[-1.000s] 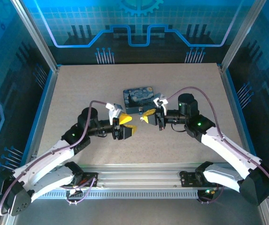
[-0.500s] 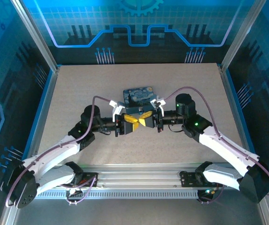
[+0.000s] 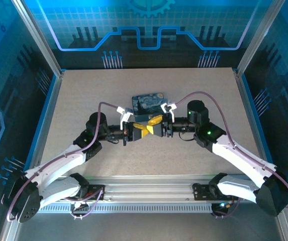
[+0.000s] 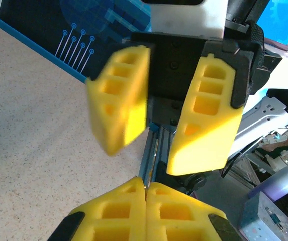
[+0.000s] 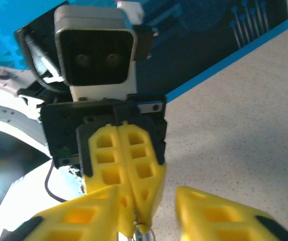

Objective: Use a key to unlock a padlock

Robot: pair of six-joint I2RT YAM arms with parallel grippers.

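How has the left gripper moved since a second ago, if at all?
Yes. In the top view the left gripper moved only slightly to the right.

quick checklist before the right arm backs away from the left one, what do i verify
1. Left gripper shut: ok, its fingers are pressed together.
2. Something pinched in it: ok, a small metal piece sticks out at its tip.
3. Whether that piece is the key or the padlock: cannot tell, too little of it shows.
4. Right gripper open: ok, its jaws stand apart, one on either side of the left gripper's tip.
5. Right gripper clear of the piece: cannot tell.
6. Box out of the way: ok, it lies on the table beyond both grippers.
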